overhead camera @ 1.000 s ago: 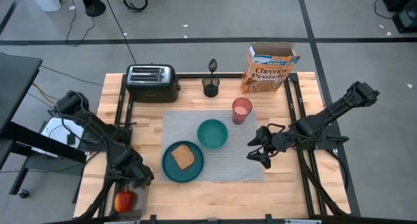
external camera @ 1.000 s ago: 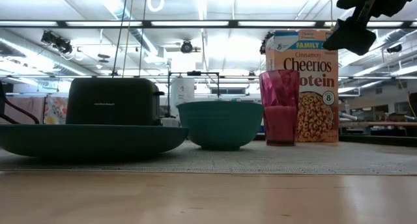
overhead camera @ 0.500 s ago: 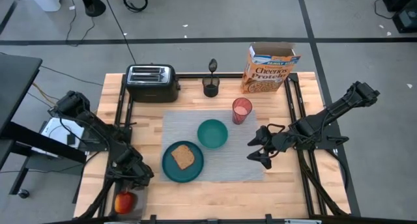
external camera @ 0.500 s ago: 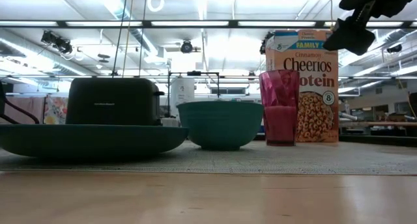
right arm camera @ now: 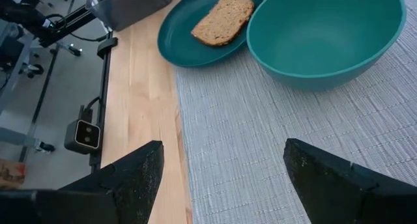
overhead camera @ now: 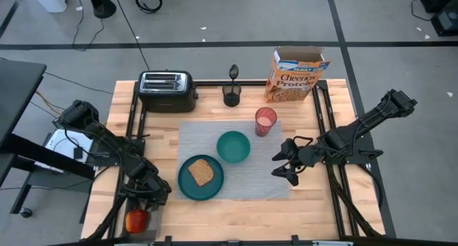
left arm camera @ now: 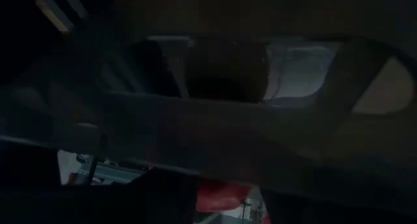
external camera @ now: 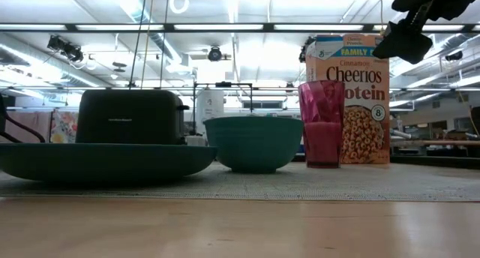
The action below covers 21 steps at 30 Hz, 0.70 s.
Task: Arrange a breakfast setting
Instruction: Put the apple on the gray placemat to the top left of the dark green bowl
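1. One grey ribbed placemat (overhead camera: 232,160), a woven-looking rectangle, lies in the middle of the pale wooden plank bench (overhead camera: 322,210); everything below is placed from it.
2. One teal round plate (overhead camera: 184,185), smooth and shallow, sits on the placemat's front left corner, overhanging its left edge, and carries one brown toast slice (overhead camera: 201,172), roughly square with a grainy crust.
3. One smaller teal bowl (overhead camera: 233,146), round and deep, stands on the placemat just behind and to the right of the plate.
4. One translucent pink cup (overhead camera: 265,121), a tall ribbed tumbler, stands at the placemat's back right corner.
5. One orange-yellow Cheerios box (overhead camera: 294,76) of cardboard, top flaps open, stands upright behind the placemat's right end.
6. One black two-slot toaster (overhead camera: 167,91) and one small black cup (overhead camera: 231,96) stand behind the placemat, the cup holding one metal spoon (overhead camera: 233,74) upright.
7. One red apple (overhead camera: 135,221), round and glossy, lies off the placemat's front left, at the bench's front edge.
8. Two claws: the left claw (overhead camera: 147,202) hangs over the apple, and I cannot tell how its fingers stand; the right claw (overhead camera: 280,162) hovers over the placemat's right edge, fingers spread wide and holding nothing.
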Each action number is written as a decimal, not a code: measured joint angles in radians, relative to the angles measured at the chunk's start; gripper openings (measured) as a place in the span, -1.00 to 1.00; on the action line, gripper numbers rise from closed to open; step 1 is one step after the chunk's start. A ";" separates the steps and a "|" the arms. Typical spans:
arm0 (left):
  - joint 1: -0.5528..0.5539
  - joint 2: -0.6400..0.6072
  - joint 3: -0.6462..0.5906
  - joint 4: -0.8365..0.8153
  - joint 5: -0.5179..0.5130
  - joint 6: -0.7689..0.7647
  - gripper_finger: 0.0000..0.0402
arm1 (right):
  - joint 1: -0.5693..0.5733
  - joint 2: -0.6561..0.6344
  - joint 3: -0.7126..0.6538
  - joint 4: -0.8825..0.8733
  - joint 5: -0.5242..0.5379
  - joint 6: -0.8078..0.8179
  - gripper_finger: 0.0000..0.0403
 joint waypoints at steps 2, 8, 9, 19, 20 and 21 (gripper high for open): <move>0.000 0.000 0.000 -0.001 0.004 0.004 -0.30 | 0.000 0.000 0.000 0.000 0.000 0.000 0.59; 0.000 0.000 0.001 -0.024 0.023 0.015 -0.29 | 0.000 0.000 0.000 0.000 0.001 0.000 0.59; 0.000 0.000 0.001 -0.029 0.022 0.013 -0.28 | 0.000 0.000 0.000 0.000 0.001 0.000 0.59; -0.091 -0.037 0.093 -0.228 -0.105 -0.025 -0.12 | 0.000 -0.001 0.000 -0.008 -0.003 0.031 0.59; -0.111 -0.037 0.096 -0.222 -0.123 -0.036 -0.11 | 0.000 -0.001 0.000 -0.008 0.000 0.033 0.59; -0.129 -0.037 0.096 -0.219 -0.143 -0.045 -0.12 | 0.000 -0.001 0.000 -0.008 0.001 0.034 0.59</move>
